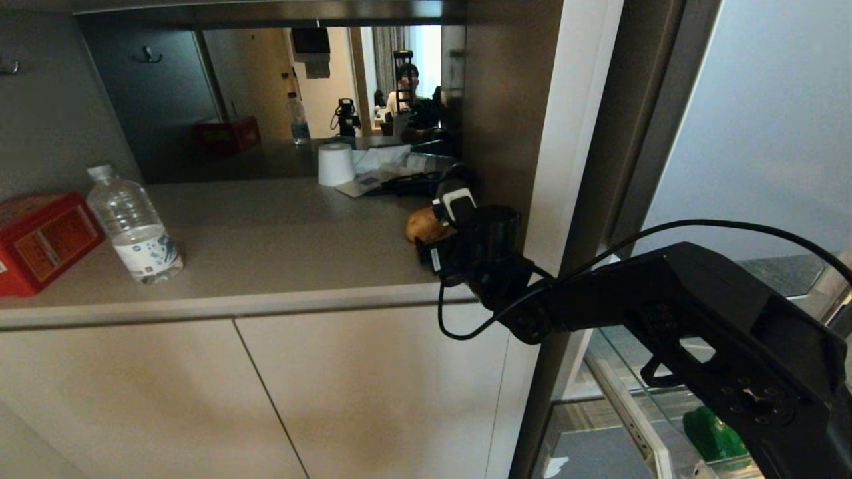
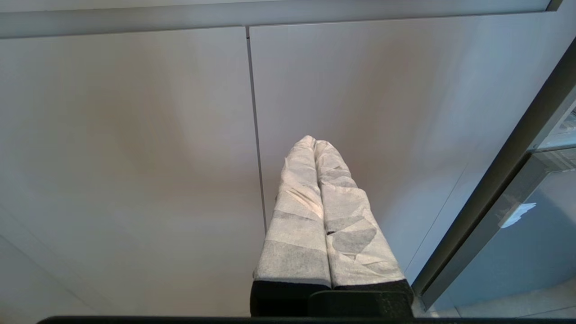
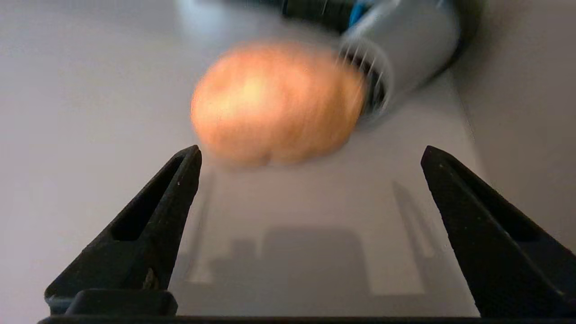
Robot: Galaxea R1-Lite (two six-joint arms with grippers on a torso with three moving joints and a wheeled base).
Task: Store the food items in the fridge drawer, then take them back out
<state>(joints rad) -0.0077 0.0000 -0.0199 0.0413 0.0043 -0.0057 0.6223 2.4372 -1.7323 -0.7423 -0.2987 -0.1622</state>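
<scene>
The potato (image 1: 424, 225) is a lumpy tan-yellow lump with an orange tinge, lying on the grey-beige countertop (image 1: 266, 253) near its right end, close to the dark side wall of the niche. In the right wrist view the potato (image 3: 274, 103) is blurred but rounded and smooth-skinned, resting on the counter just beyond the fingertips, with a grey cylindrical object (image 3: 405, 49) touching or just behind its far side. The bell pepper (image 1: 711, 434) shows as a glossy green shape low at the right, behind the clear wall of the fridge drawer (image 1: 632, 406), partly hidden by the arm.

The right arm reaches from the lower right up and across to the counter's edge, its wrist bent so that the right gripper (image 1: 444, 219) points in over the counter at the potato. Its two black fingers (image 3: 153, 216) stand wide apart, nothing between them; the potato sits ahead of the gap and is not gripped.

The left gripper (image 2: 315, 143) hangs low in front of the beige cabinet doors (image 2: 135, 157), its white-wrapped fingers pressed together and holding nothing.

A clear water bottle (image 1: 133, 226) and a red tin box (image 1: 40, 239) stand at the counter's left, well apart from the potato.
</scene>
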